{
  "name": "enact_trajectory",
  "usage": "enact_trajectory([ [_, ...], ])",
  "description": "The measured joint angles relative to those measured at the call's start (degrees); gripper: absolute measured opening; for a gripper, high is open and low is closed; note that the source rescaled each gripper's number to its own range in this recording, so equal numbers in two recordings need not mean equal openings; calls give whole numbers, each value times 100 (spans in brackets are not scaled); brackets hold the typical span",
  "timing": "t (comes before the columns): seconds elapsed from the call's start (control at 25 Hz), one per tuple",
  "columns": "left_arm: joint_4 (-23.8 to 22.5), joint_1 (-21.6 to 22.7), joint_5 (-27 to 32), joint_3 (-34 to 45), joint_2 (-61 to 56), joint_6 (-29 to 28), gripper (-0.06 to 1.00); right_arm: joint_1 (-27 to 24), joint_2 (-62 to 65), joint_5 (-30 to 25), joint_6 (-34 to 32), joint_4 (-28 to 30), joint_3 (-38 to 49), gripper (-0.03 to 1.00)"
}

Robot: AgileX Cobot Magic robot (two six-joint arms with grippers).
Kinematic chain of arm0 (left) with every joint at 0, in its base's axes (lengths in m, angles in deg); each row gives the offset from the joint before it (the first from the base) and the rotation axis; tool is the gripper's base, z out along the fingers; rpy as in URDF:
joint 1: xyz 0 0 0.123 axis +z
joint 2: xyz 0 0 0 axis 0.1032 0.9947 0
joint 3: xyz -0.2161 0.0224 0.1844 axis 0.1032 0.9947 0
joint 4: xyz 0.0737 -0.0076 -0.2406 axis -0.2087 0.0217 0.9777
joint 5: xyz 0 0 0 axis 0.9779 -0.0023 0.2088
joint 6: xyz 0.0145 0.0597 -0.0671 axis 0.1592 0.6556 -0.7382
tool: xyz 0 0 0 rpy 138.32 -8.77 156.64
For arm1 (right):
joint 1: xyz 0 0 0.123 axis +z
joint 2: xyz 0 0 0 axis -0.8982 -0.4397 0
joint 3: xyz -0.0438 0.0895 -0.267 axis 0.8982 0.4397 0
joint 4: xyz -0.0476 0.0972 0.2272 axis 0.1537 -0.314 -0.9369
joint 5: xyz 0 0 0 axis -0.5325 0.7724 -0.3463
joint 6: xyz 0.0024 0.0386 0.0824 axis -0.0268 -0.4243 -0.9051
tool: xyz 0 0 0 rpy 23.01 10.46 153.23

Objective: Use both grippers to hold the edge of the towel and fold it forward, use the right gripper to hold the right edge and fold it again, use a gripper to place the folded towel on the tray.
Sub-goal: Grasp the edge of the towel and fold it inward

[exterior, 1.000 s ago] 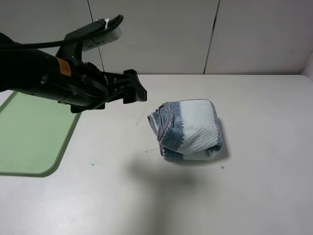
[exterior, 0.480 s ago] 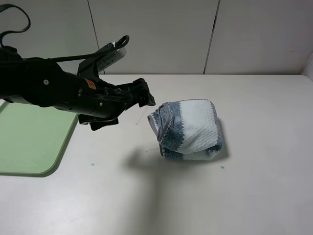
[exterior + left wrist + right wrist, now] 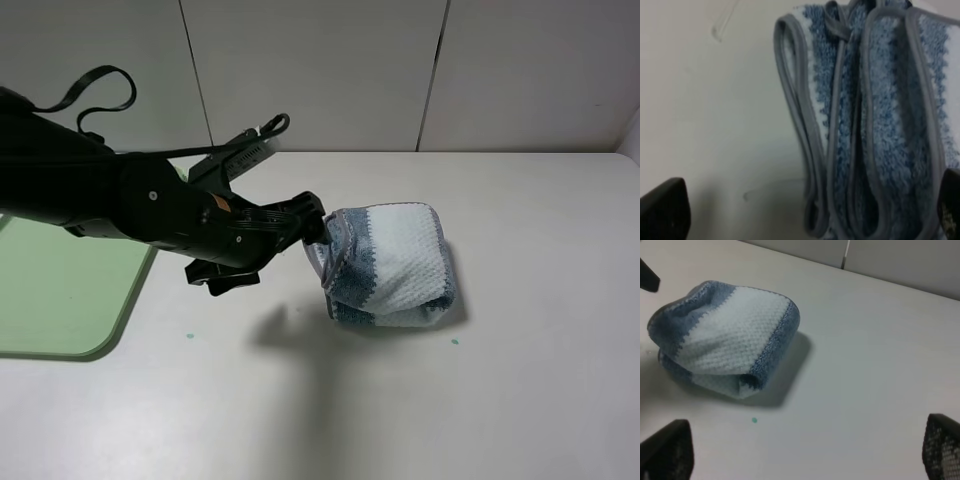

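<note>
Resting on the white table point(image 3: 520, 400), nearest the camera, are only two tiny teal specks point(image 3: 189, 336) and a soft shadow below the arm. A little farther back lies the towel point(image 3: 390, 265), folded into a plump bundle with a broad white stripe on top, dusty-blue bands at its sides and its stacked grey hems facing the left arm. It sits near the table's middle, well apart from the tray point(image 3: 60, 290), whose light-green surface shows at the left edge of the exterior view and is partly hidden behind the arm.

The left gripper point(image 3: 314, 228) reaches in from the left, its tip right at the towel's hemmed end. In the left wrist view its fingers point(image 3: 662, 210) stand spread wide, one dark tip at each lower corner, and the layered hems (four or five loops of grey edging) fill the space ahead of them, not yet pinched.

The right gripper point(image 3: 800, 452) hovers to the right of the towel, its fingers likewise spread apart and holding nothing.

Beyond the table rise pale grey wall panels point(image 3: 320, 70).
</note>
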Motion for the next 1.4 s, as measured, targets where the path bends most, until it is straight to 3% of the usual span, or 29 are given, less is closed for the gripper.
enact_trajectory([
  [1.12,88,-262,144,-1236,1548,-66,99,0,0,0,0,-42,0,100],
  [1.4,88,-318,83,-1456,1734,-66,95,0,0,0,0,-46,0,100],
])
